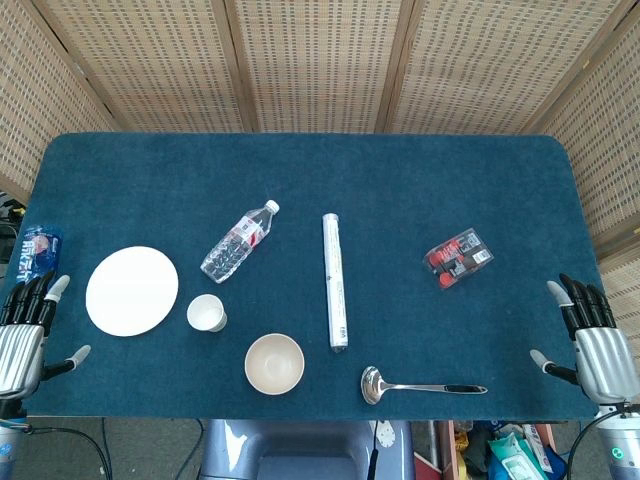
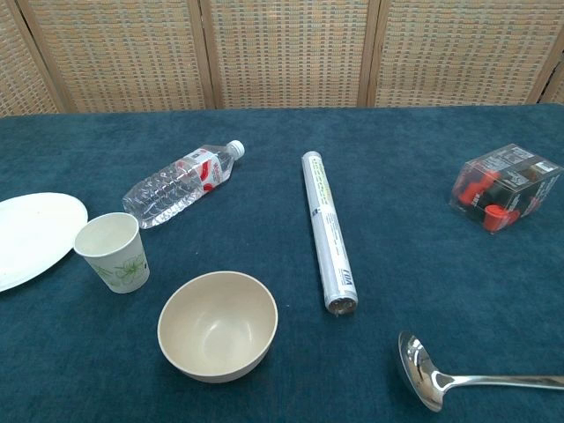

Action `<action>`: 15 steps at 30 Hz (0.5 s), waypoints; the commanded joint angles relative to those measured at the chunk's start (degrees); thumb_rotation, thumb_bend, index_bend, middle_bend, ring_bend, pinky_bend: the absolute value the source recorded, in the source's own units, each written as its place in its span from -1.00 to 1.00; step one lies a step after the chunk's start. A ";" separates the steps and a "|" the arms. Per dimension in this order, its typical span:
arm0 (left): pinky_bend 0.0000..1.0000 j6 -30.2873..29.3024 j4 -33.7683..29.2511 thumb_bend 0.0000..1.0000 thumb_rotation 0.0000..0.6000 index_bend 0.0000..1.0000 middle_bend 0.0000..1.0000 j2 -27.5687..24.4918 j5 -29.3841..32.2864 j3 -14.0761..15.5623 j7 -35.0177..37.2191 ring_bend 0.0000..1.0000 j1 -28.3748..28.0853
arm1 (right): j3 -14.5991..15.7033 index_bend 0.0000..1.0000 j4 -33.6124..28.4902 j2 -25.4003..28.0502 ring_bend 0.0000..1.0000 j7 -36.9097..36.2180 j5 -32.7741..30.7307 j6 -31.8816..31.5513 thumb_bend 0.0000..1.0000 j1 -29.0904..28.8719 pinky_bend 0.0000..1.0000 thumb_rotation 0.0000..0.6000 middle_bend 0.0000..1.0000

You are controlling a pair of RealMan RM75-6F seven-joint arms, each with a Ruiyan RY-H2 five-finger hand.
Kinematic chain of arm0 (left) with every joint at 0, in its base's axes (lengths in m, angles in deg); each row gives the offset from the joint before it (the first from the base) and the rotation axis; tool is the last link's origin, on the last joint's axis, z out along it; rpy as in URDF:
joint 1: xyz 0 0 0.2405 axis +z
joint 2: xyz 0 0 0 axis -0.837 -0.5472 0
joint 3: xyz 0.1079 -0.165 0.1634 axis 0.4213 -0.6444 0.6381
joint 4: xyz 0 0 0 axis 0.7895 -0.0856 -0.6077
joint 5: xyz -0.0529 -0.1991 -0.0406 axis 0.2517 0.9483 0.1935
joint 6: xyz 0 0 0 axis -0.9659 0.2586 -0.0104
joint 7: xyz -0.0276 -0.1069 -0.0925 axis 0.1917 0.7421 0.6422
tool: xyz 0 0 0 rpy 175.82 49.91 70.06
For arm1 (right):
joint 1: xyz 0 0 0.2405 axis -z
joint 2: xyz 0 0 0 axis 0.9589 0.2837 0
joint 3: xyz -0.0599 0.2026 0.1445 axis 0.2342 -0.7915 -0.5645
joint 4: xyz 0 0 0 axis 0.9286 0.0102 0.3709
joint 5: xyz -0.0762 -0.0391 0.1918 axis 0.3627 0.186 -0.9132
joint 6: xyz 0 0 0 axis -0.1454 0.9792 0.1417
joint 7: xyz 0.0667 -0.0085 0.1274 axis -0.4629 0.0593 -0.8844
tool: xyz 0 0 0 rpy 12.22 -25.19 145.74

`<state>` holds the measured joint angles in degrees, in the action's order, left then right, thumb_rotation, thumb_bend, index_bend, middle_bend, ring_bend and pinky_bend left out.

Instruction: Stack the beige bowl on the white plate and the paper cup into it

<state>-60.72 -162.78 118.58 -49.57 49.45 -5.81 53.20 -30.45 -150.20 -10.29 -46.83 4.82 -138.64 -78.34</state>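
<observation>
Left hand (image 1: 22, 335): at the tabletop's (image 1: 400, 180) left edge, we see its fingers (image 1: 33, 295) spread and holding nothing.
Right hand (image 1: 598, 345): at the right edge, fingers apart and empty too.
Plate (image 1: 131, 291): near our left hand, flat, just inboard of it.
Cup (image 2: 112, 251): upright, mouth up, just right of the plate, apart from it.
Bowl (image 2: 218, 324): upright, open side up, right of the cup near the front edge, well apart from both hands.
Bottle (image 2: 181, 183): on its side behind the cup, cap pointing to the far right.
</observation>
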 commanded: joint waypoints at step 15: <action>-1.00 -0.19 -0.28 -0.96 1.00 -1.00 -1.00 -0.26 -0.52 0.28 -0.05 -1.00 0.12 | -1.49 -0.98 1.74 -1.84 -1.00 4.86 -0.44 -3.06 -0.72 0.70 -1.00 1.00 -1.00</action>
<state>-60.90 -163.05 118.32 -50.09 49.74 -5.86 53.33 -31.74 -148.60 -11.92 -42.37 4.49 -141.45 -77.69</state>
